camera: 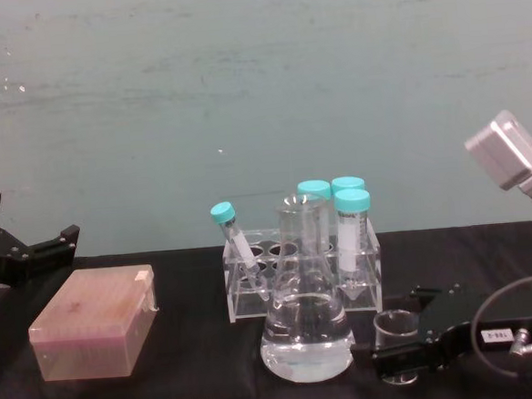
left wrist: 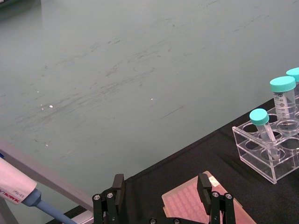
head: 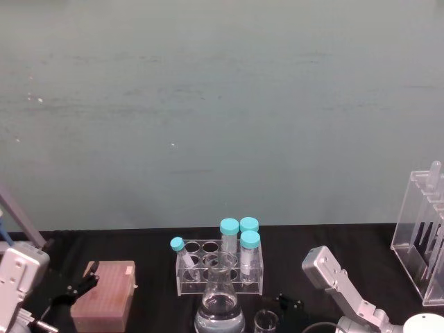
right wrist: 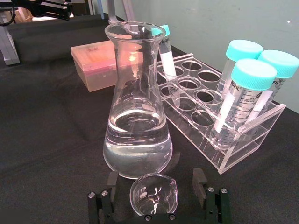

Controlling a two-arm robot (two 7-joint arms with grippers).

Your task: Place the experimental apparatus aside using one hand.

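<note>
Right hand [right wrist: 155, 179] low at the near right of the counter [camera: 197, 387], fingers spread on either side of the small beaker [camera: 395, 326], not closed on it. Flask [camera: 305, 329], part full of clear liquid, just left of beaker. Tube rack [camera: 244, 309] with four blue-capped tubes [head: 250, 243] behind flask. Tall clear rack [head: 416, 229] far right. Left hand [left wrist: 160, 182] open, empty, by the pink box [camera: 92, 326] on the left.
</note>
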